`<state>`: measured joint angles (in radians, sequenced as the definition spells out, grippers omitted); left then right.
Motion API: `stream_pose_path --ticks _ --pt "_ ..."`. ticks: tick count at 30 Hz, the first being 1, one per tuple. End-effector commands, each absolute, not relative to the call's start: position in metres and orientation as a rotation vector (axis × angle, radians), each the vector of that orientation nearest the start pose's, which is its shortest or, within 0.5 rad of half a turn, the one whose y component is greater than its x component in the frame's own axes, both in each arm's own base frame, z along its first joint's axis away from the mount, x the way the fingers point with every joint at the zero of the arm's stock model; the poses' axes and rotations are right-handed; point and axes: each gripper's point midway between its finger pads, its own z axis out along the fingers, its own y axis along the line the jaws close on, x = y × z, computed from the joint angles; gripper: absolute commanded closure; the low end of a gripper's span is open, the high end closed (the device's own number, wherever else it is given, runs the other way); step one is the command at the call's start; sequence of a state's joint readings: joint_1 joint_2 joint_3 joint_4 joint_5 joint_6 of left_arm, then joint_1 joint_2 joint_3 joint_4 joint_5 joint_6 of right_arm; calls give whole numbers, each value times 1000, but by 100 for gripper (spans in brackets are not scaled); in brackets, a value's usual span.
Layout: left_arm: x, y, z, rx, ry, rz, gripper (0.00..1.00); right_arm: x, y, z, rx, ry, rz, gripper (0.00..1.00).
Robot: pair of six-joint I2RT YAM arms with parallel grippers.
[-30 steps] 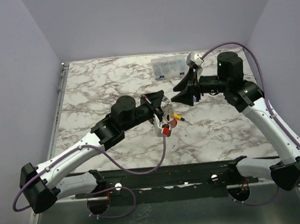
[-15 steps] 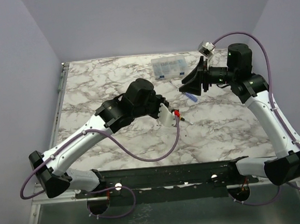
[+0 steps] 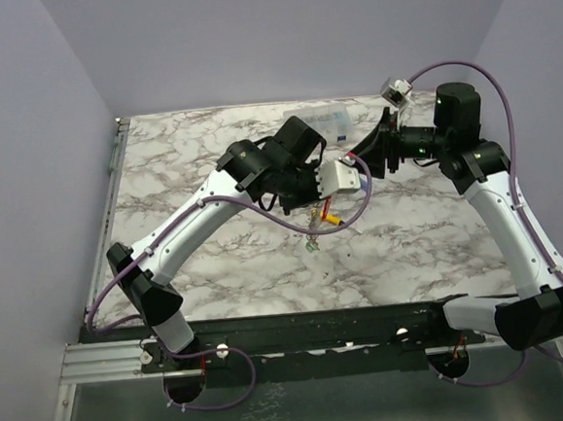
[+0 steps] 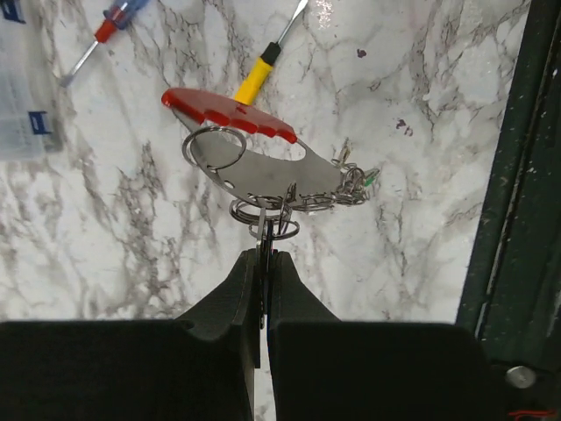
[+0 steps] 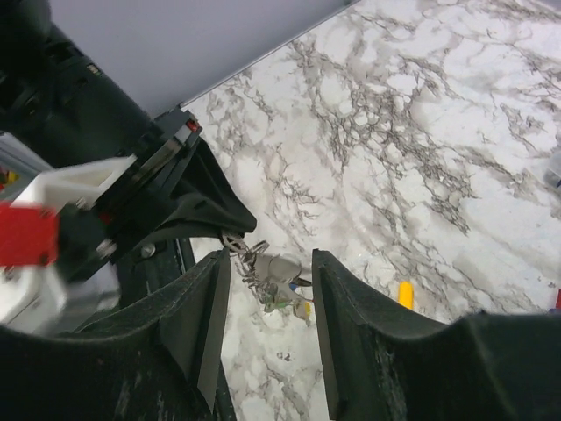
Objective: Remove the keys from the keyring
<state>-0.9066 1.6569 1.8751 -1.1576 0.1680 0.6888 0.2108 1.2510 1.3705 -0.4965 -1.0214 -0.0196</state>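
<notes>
My left gripper [image 4: 265, 256] is shut on small split rings hanging from the keyring [image 4: 272, 171]. The keyring is a silvery metal plate with a red curved band [image 4: 230, 114], and it is held in the air above the table. The keys [image 4: 352, 180] bunch at its right end, one with a green head. In the top view the left gripper [image 3: 306, 206] holds the keyring [image 3: 319, 223] mid-table. My right gripper [image 3: 363, 155] is open and empty, just right of it. In the right wrist view the keys [image 5: 276, 282] hang between its open fingers [image 5: 207, 316] without touching them.
A yellow-handled screwdriver [image 4: 254, 77] and a blue-and-red-handled screwdriver [image 4: 110, 26] lie on the marble below the keyring. A clear plastic parts box [image 3: 333, 122] sits at the back, partly hidden by the left arm. The dark front rail [image 4: 517, 193] runs along the table edge.
The left arm has come down a little, still holding the keyring above the table. The right gripper has drawn back a little toward the right and stays open.
</notes>
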Motion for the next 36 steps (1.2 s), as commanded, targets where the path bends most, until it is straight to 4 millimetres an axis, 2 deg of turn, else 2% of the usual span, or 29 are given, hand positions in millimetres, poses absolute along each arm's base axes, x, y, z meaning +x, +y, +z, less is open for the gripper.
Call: stream_pose_path --ticks 1,4,8,17,24,30,36 --pt "222 -307 270 1623 2014 -601 100 263 206 345 -885 1698 1109 52" --pt "225 -310 274 1584 2024 -696 100 255 205 332 -914 1666 1102 57" --pt "221 -312 280 1616 1964 -744 100 244 207 315 -939 1621 1132 63" --pt "214 -313 285 1668 1911 -801 100 236 216 300 -1016 1535 1132 64" --pt "219 -320 289 1679 1882 -800 100 229 223 301 -1129 1452 1077 64" --pt "222 -324 293 1706 1829 -799 100 216 239 301 -1204 1401 1086 65" --pt "226 -324 299 1767 1724 -760 100 220 245 301 -1235 1370 1050 64"
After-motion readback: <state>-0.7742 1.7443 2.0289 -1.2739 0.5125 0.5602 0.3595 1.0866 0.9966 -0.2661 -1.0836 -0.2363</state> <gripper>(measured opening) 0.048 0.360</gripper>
